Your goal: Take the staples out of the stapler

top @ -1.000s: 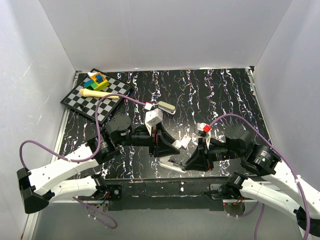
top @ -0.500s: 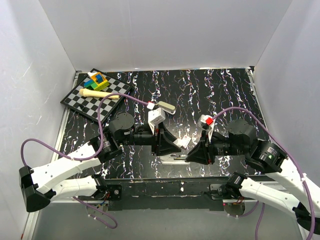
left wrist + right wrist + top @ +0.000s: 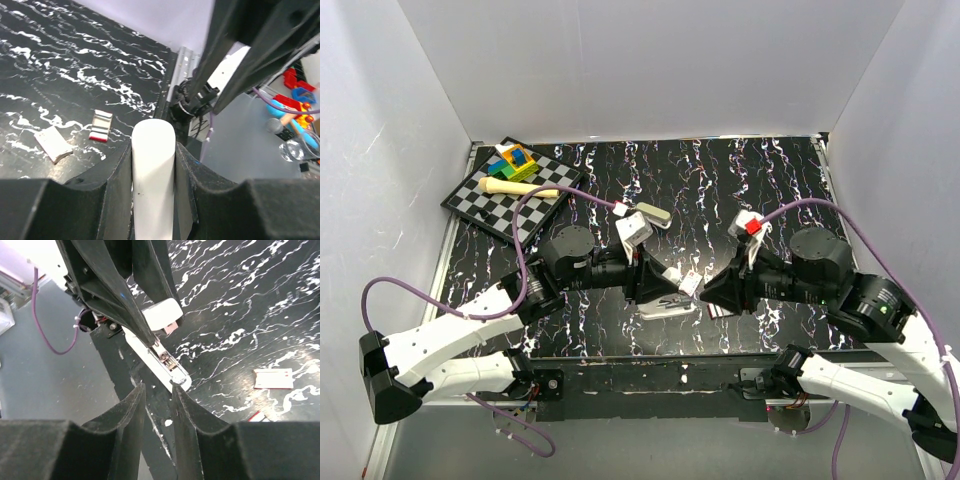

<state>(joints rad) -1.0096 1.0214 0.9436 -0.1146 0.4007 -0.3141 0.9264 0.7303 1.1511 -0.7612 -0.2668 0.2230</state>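
Note:
The stapler (image 3: pixel 665 307) is a slim white bar, hinged open, high over the black mat near the front edge. My left gripper (image 3: pixel 663 291) is shut on its white upper bar (image 3: pixel 152 180), which fills the gap between the pads. In the right wrist view the upper bar (image 3: pixel 162 314) is raised and the lower tray (image 3: pixel 161 363) with its metal channel is exposed. My right gripper (image 3: pixel 157 387) is open a little and empty, its tips just short of the tray's end; in the top view it (image 3: pixel 712 296) faces the left gripper.
A small red-and-white box (image 3: pixel 101 125) and a white strip (image 3: pixel 52 143) lie on the mat below the stapler; the box also shows in the right wrist view (image 3: pixel 273 378). A chessboard (image 3: pixel 480 205) with coloured blocks (image 3: pixel 513 160) and a cream stick (image 3: pixel 510 187) sits far left. A beige bar (image 3: pixel 654 212) lies mid-mat.
The right arm has risen and moved farther from the front edge. The left gripper has carried the stapler slightly away from the front edge.

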